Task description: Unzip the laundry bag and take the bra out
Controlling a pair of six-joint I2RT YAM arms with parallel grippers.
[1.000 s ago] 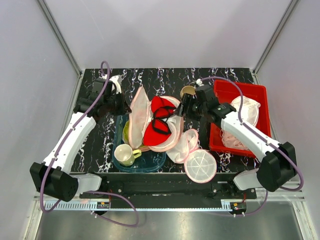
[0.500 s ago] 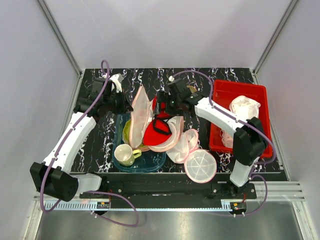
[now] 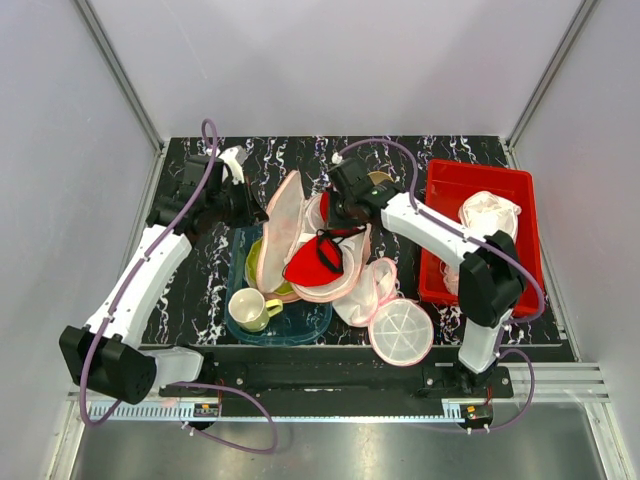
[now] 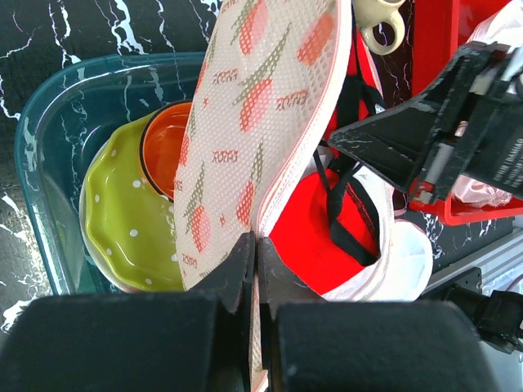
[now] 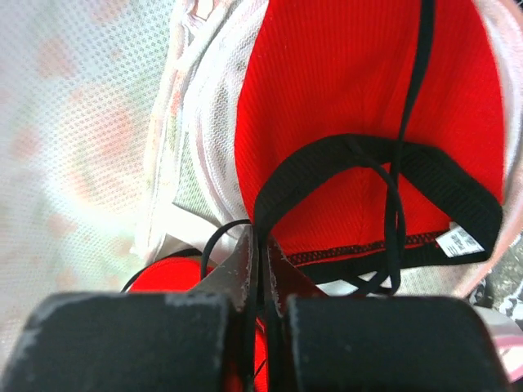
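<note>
The right gripper (image 5: pixel 260 245) is pressing its jaws together on a thin black strap of the bra (image 5: pixel 351 98), a red garment with black trim that is lying inside the open laundry bag (image 4: pixel 245 122). The left gripper (image 4: pixel 255 249) is clamping shut on the pink edge of the bag and is holding that flap upright over the teal tray (image 4: pixel 41 163). The hold on the strap is looking narrow, so I think the strap may slip out under a pull. The cups may also catch on the bag's rim, and then the whole bag would be dragging over the dishes (image 4: pixel 122 220) below.
</note>
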